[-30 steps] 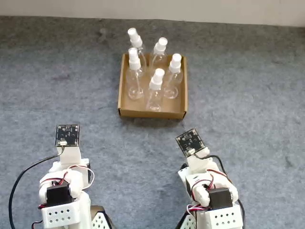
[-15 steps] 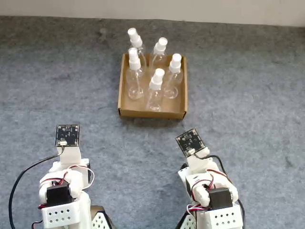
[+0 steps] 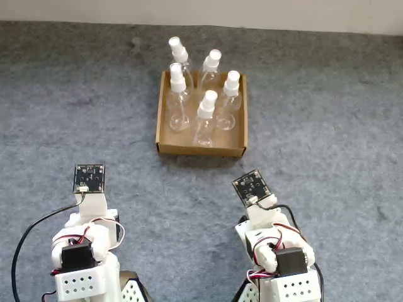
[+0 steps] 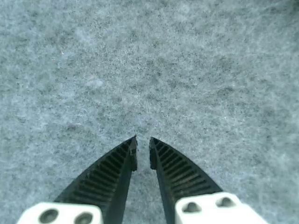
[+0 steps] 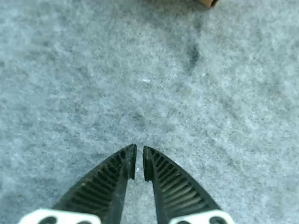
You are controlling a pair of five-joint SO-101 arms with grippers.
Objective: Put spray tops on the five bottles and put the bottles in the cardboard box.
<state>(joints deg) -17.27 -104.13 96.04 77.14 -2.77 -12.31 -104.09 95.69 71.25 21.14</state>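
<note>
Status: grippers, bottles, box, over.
Left gripper shut, empty. Right gripper shut, empty. Five bottles, spray tops on, upright in cardboard box. Grippers apart from box.

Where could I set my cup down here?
Bare grey felt table lies open left and right of the shallow brown cardboard box, and between it and the two white arms. The box is crowded with clear plastic spray-topped bottles.

Grey felt-like carpet (image 3: pixel 327 126), pale wall (image 3: pixel 252 11) at far edge
</note>
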